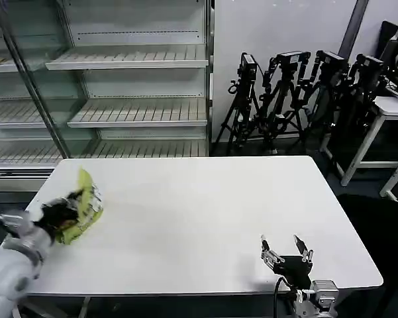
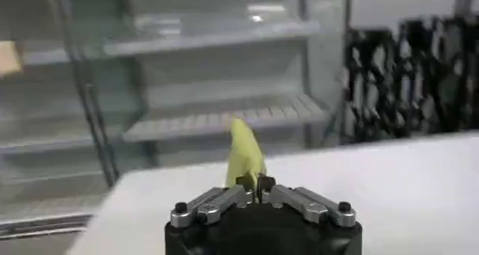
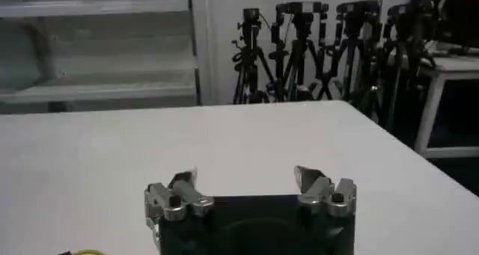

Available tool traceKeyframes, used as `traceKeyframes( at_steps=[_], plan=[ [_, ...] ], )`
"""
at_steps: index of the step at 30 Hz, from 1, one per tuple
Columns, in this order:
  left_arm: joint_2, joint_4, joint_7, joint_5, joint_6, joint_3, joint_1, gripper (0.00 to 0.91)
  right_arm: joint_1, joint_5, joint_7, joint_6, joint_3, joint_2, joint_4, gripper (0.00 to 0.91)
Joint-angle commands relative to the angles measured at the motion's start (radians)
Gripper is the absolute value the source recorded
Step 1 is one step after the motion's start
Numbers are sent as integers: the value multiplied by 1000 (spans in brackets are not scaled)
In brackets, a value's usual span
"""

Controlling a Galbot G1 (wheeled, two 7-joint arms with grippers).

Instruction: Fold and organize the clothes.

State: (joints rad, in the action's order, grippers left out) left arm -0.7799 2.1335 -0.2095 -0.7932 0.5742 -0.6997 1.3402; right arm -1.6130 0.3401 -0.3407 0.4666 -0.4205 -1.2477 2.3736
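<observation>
The clothes are one lime yellow-green T-shirt (image 1: 85, 205), bunched into a small wad at the left end of the white table (image 1: 199, 218). My left gripper (image 1: 71, 211) is shut on it, lifting it well above the table's left edge. In the left wrist view a strip of the T-shirt (image 2: 244, 155) rises from between the closed fingers of the left gripper (image 2: 257, 188). My right gripper (image 1: 287, 252) rests open near the table's front right edge, with nothing between its fingers; in the right wrist view the right gripper (image 3: 247, 177) faces bare tabletop.
Glass-fronted shelving (image 1: 119, 86) stands behind the table at the left. A row of black camera tripods (image 1: 298, 93) lines the back wall at the right, next to a white side table (image 1: 391, 109).
</observation>
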Motion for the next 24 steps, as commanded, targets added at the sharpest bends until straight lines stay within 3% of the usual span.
traceKeyframes(
  at_steps=[1,6,12,24],
  plan=[
    [-187,81,-59,257,3,450,-51,50,-2,-15,0,-3,3,-11,-9,907],
    [-226,98,-74,258,4,554,-76,50,-15,-29,3,-6,1,-24,-12,907],
    [-309,-55,-140,270,2,674,-168,50,-19,-41,4,-10,-1,-42,-20,907],
    [-469,-224,-222,89,-8,787,-419,50,-24,-51,5,-6,-11,-58,-16,907]
  ],
)
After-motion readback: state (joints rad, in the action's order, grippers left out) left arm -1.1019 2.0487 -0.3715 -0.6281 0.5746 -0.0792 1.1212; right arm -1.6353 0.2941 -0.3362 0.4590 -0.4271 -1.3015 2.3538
